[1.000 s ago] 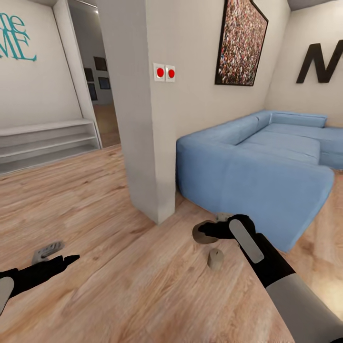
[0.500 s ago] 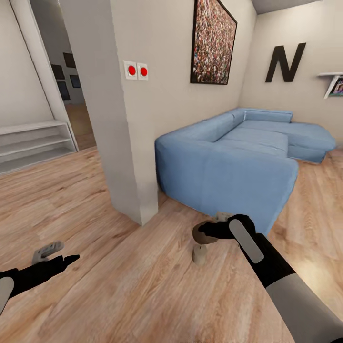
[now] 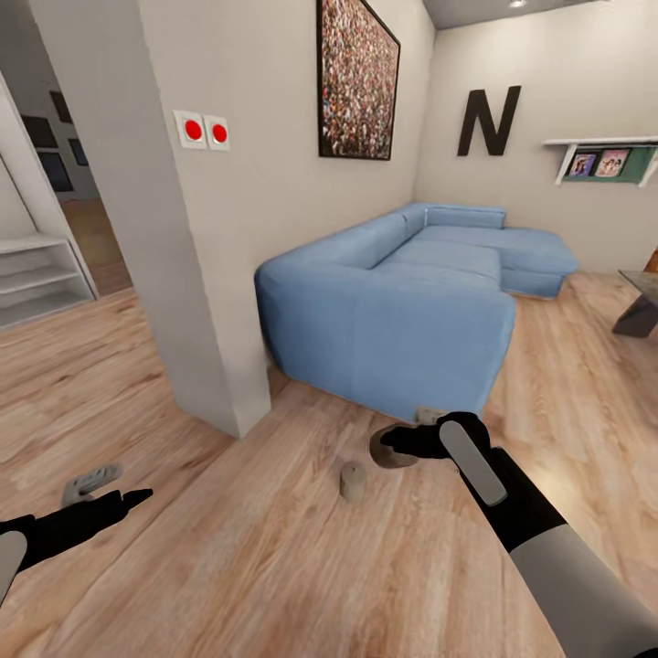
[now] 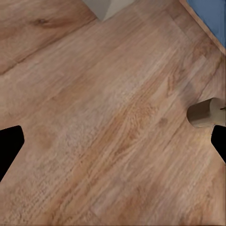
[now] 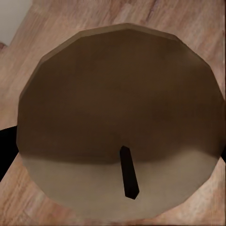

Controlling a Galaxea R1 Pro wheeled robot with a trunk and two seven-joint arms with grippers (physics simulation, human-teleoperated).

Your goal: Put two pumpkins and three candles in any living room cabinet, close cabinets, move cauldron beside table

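My right gripper (image 3: 399,446) is shut on a tan candle (image 3: 387,449), held low over the wood floor. In the right wrist view that candle (image 5: 120,122) shows its round end face and dark wick. A second candle (image 3: 353,482) stands upright on the floor just left of and nearer than the held one, apart from it. It also appears in the left wrist view as a candle (image 4: 205,113) beside one fingertip. My left gripper (image 3: 108,491) hovers open over bare floor at the lower left. A grey table (image 3: 643,285) edge shows at the far right.
A blue corner sofa (image 3: 411,292) lies straight ahead. A white pillar (image 3: 174,238) with two red switches stands to its left, with an open doorway and low white shelves (image 3: 37,274) beyond. Open wood floor runs to the right, between the sofa and the table.
The camera has swung to the right, so the pillar, sofa and floor candle sit further left in the picture and the table edge has come into view. Both arms keep their poses.
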